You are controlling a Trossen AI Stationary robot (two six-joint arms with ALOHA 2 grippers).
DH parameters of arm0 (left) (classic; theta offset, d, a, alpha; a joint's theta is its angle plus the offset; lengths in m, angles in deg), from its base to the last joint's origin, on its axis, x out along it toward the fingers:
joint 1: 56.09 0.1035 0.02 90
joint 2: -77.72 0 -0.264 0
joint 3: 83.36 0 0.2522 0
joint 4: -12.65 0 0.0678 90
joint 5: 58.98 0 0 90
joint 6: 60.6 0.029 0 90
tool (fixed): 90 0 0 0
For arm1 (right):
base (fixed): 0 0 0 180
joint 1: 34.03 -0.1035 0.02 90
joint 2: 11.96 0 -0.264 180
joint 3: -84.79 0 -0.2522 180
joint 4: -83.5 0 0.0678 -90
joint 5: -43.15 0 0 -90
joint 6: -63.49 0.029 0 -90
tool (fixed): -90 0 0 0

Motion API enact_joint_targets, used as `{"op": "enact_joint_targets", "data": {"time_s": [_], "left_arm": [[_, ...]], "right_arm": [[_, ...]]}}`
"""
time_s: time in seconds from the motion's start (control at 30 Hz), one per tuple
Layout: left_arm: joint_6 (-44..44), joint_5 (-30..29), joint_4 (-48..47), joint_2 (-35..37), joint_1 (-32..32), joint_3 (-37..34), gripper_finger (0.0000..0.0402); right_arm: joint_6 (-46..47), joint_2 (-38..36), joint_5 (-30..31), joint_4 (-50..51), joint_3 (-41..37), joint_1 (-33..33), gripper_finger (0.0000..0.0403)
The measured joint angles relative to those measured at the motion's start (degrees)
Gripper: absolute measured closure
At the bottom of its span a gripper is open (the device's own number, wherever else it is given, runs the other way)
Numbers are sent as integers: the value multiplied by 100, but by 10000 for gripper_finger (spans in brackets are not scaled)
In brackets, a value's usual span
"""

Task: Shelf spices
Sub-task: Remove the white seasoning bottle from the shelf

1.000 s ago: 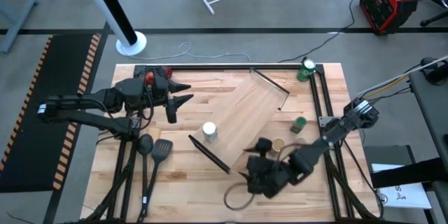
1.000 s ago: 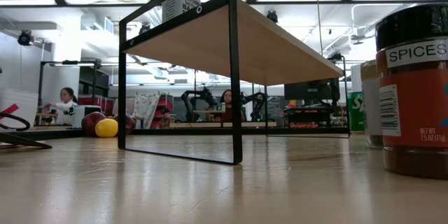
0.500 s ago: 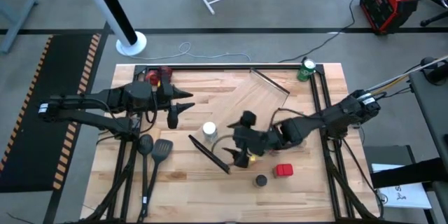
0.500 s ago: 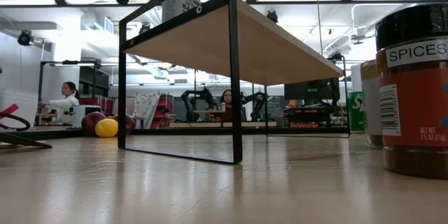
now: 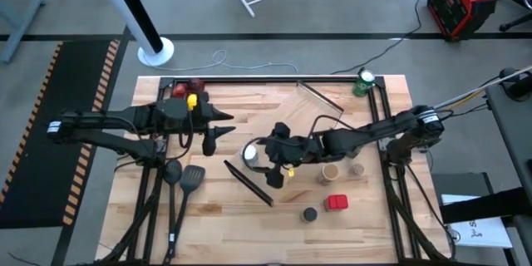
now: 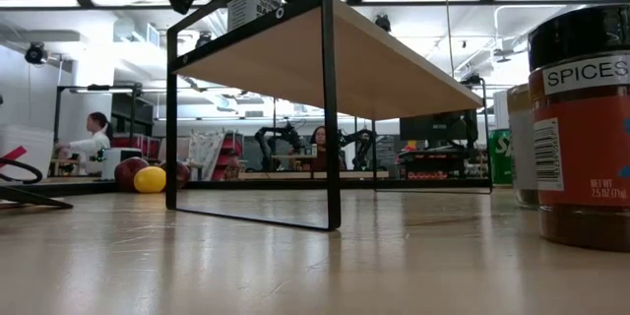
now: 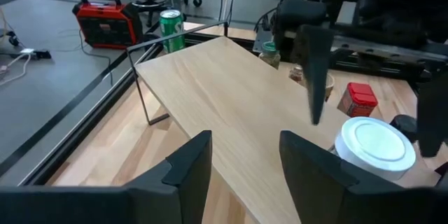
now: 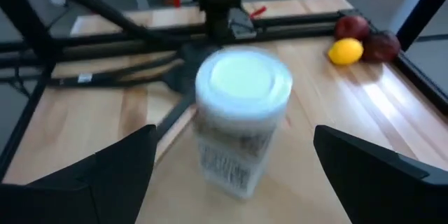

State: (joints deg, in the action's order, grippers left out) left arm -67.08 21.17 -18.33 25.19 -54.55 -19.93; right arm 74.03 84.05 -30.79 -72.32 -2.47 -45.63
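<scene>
The shelf [image 5: 291, 137] is a long light-wood rack lying slantwise across the table's middle. On its near-left end stands a white-topped spice jar [image 5: 248, 155], upright on its base. My right gripper [image 5: 268, 155] reaches in from the right, open wide, with one finger on either side of that jar [image 8: 241, 122] and apart from it. My left gripper [image 5: 218, 129] hovers open just left of the shelf, and its wrist view looks along the shelf top [image 7: 231, 91]. The tan-topped jar [image 5: 331, 171], red square-topped jar [image 5: 336, 203] and black-topped jar [image 5: 310, 214] stand on the table.
A green can [image 5: 364, 81] stands at the far right corner. Yellow fruit [image 5: 192, 100] and red fruit [image 5: 176, 91] lie at the far left. Two black spatulas [image 5: 181, 184] lie near left. In the low view a black-topped jar [image 6: 581, 128] looms close on the right.
My right gripper has swung from the table's near side, by the jars standing there, toward the far left and up over the shelf. It now stands around the white-topped jar. My left gripper has crept a little to the right, toward the shelf.
</scene>
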Motion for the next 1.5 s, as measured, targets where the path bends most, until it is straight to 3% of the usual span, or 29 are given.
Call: {"op": "enact_joint_targets", "data": {"time_s": [0.3,0.63,1.13,1.3,1.5], "left_arm": [[-48,146,-98,0,-2,0,255],[-46,144,-124,11,-2,0,247],[-46,144,-81,11,0,0,256],[-46,144,-79,11,0,0,258],[-46,144,-81,11,0,0,251]], "right_arm": [[-57,349,38,-794,16,188,39],[-63,367,-3,-947,13,260,42],[-118,367,-472,-967,13,505,160],[-149,364,-449,-941,14,547,217],[-224,356,-449,-479,213,538,218]]}}
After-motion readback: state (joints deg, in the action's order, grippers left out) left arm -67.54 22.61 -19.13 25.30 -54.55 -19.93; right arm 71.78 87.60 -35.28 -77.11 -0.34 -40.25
